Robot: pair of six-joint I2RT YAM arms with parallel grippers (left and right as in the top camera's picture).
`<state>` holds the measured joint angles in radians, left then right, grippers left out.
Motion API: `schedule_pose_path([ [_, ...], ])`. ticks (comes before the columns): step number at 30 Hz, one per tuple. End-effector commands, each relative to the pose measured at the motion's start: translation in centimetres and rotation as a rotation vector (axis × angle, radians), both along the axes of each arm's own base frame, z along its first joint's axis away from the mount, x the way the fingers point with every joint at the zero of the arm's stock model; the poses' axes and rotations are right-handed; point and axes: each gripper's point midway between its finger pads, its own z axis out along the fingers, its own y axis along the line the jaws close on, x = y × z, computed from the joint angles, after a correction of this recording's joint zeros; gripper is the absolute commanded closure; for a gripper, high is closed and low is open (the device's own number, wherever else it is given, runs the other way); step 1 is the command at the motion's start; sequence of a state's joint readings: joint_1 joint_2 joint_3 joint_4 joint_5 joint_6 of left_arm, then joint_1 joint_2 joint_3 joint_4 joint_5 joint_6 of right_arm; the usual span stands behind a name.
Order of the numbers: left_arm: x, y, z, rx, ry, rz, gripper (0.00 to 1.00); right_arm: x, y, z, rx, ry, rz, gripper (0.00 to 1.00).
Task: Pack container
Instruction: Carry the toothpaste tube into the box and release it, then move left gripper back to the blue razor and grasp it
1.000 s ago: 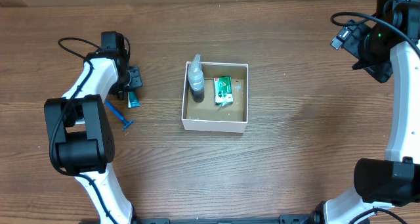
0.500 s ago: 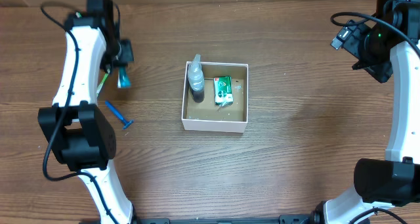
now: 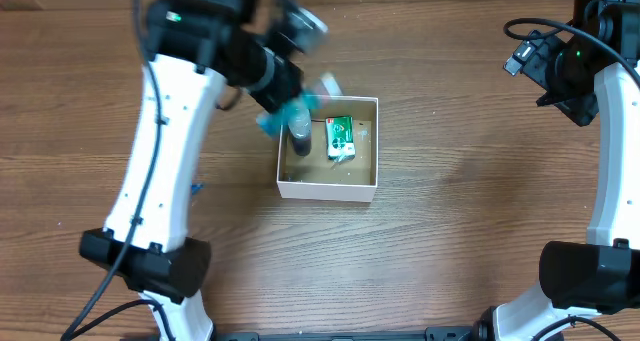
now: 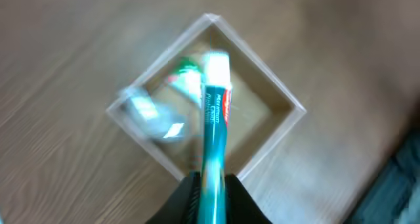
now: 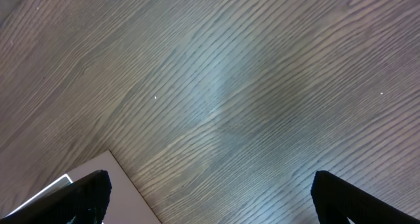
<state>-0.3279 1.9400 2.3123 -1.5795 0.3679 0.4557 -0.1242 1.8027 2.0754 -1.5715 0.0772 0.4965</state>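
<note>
Far left, a small blue item [image 3: 196,189] lies on the wood surface [image 3: 460,231], mostly hidden by the left arm, type unclear. Left gripper [image 4: 211,188]: jaws clamped on the middle of a teal toothpaste tube [image 4: 214,112]. The tube's long axis runs crosswise to the jaws, white cap end leading. The overhead view is motion-blurred here, so the exact tube outline is hard to fix. It sits above the left wall and far-left corner of the container [image 3: 327,190]. The container is at the centre of the surface, square, white walls, brown bottom. In the left wrist view it lies directly beyond the tube tip, seen corner-on, so the cap shows against the opening. Inside: a clear bottle [image 3: 299,133] with a dark end against the left wall, and a green packet [image 3: 341,138] near the middle; a strip of the bottom along the right wall is bare. Judgement: the step in hand is placing the tube. The free room lies right of the bottle, so the tube likely needs to go a bit further right to clear it. Right gripper [image 5: 210,188]: jaws spread wide, holding nothing, parked far right, well apart from the container. The left arm is clearly the nearer.
</note>
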Motion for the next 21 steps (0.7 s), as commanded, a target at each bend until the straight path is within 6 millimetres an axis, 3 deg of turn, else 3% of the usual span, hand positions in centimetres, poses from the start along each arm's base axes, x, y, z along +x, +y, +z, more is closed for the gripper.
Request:
schedule_pose_path([
  [1,-2.4,-3.1,-1.2,0.041,-0.026,-0.282,0.85,0.0,-0.1,0.5,-0.002,-0.017,0.001,0.0],
  [6,-2.6,-5.0,-5.5,0.122,0.033,-0.349,0.86,0.0,-0.1,0.5,-0.002,-0.017,0.001,0.0],
  [11,-2.2,-5.5,-9.1,0.146,0.107,-0.348,0.85,0.0,-0.1,0.5,-0.002,-0.017,0.001,0.0],
  [15,-2.1,-5.8,-9.3,0.136,0.115,-0.343,0.81,0.0,-0.1,0.5,-0.002,-0.017,0.001,0.0],
  [21,-2.0,-5.9,-7.2,0.116,0.077,-0.293,0.72,0.0,-0.1,0.5,-0.002,-0.017,0.001,0.0],
])
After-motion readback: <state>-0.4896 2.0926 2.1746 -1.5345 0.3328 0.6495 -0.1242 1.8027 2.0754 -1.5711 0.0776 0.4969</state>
